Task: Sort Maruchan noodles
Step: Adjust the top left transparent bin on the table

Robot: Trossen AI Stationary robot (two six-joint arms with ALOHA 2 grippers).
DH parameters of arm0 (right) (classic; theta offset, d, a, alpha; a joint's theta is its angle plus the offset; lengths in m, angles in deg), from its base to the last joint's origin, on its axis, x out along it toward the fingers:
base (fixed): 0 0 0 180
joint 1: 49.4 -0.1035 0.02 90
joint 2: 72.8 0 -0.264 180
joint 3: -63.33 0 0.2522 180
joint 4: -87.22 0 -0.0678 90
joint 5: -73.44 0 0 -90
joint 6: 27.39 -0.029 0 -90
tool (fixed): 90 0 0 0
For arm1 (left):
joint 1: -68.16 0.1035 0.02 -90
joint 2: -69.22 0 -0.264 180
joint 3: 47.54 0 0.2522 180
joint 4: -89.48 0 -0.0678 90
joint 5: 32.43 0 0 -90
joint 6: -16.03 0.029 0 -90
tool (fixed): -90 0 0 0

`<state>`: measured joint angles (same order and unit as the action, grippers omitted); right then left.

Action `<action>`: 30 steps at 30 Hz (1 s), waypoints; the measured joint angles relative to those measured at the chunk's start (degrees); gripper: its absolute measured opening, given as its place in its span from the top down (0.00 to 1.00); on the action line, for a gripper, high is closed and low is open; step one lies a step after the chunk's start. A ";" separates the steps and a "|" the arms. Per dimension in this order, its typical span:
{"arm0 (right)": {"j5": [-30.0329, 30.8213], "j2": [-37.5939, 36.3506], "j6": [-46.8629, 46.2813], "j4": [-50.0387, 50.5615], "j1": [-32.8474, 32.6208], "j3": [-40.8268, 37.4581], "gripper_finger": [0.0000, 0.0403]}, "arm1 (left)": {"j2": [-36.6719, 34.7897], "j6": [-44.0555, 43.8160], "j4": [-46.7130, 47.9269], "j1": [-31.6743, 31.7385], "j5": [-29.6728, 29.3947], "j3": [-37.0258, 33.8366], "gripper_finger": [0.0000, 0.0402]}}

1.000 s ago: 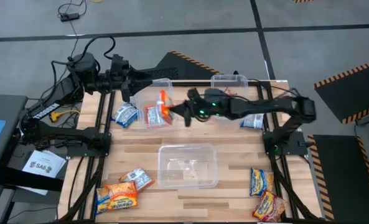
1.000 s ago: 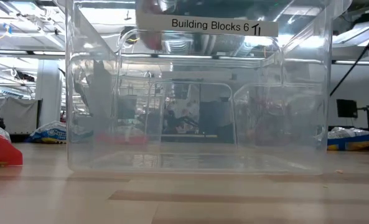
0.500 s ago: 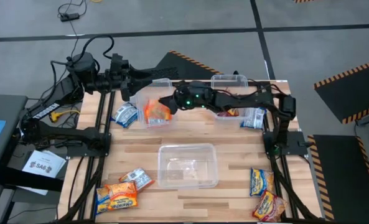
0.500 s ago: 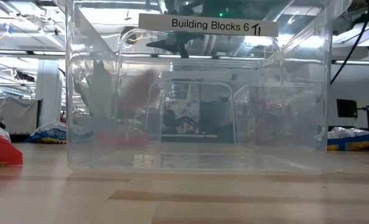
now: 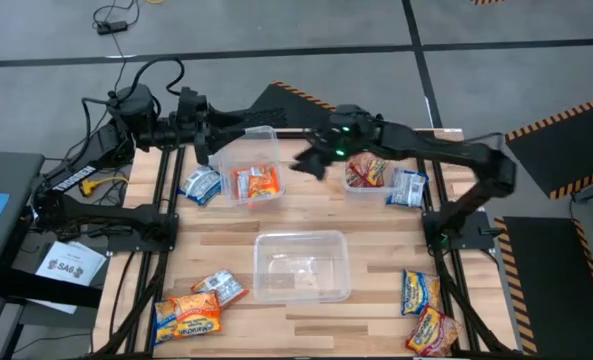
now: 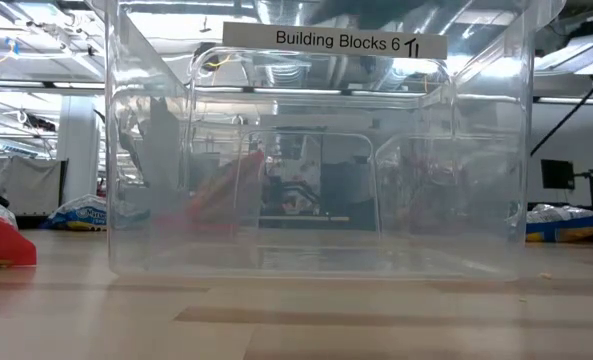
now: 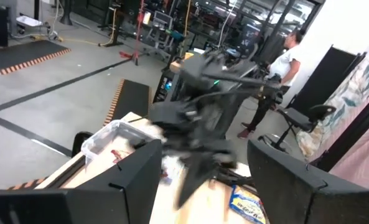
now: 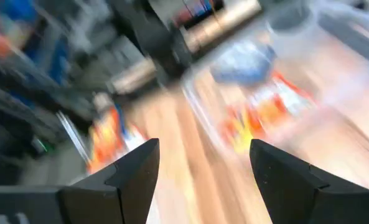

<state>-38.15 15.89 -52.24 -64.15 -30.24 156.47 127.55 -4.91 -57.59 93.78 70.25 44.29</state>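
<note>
Dark fingers of the right end effector stand spread wide and empty over the desk, between the back-left tub and the back-right tub, and the red-orange packet now lies inside the back-left tub. A second ago that packet was pinched in those fingers above the tub; half a second ago the arm reached across it; now it's dropped and the arm is swinging away right. To finish well, I'd clear the tub rim high before turning, then pick the next packet by colour. Plenty left: a blue-white packet beside the tub, another at the right, orange ones up front. The left end effector waits part-open, holding nothing, at the back-left tub's far edge. Front tub holds no packets.
</note>
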 joint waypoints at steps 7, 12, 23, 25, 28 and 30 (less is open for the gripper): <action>14.91 -17.48 6.56 20.42 -5.16 -5.79 0.32 | -1.79 4.55 -5.52 -2.90 0.56 -7.40 0.45; 21.95 -30.73 -0.14 20.07 -8.66 -14.76 0.32 | -5.08 1.39 -26.55 -6.51 2.08 -21.49 0.45; 29.25 -41.84 -5.74 15.27 -10.40 -21.79 0.32 | -9.20 -5.12 -41.41 -6.47 -3.77 -32.14 0.45; 29.23 -41.70 -5.74 15.40 -10.41 -21.84 0.32 | -9.83 -5.47 -39.27 -6.49 -3.51 -32.11 0.45; 29.21 -40.82 -5.74 15.61 -10.43 -21.84 0.32 | -11.54 -8.35 -32.05 -6.49 -0.83 -32.06 0.45; 29.21 -40.08 -5.74 15.90 -10.42 -21.84 0.32 | -13.17 -10.57 -21.43 -6.49 0.37 -30.54 0.45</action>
<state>-8.94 -24.19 -57.98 -48.25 -40.67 134.63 114.38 -15.48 -79.01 87.29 70.62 13.75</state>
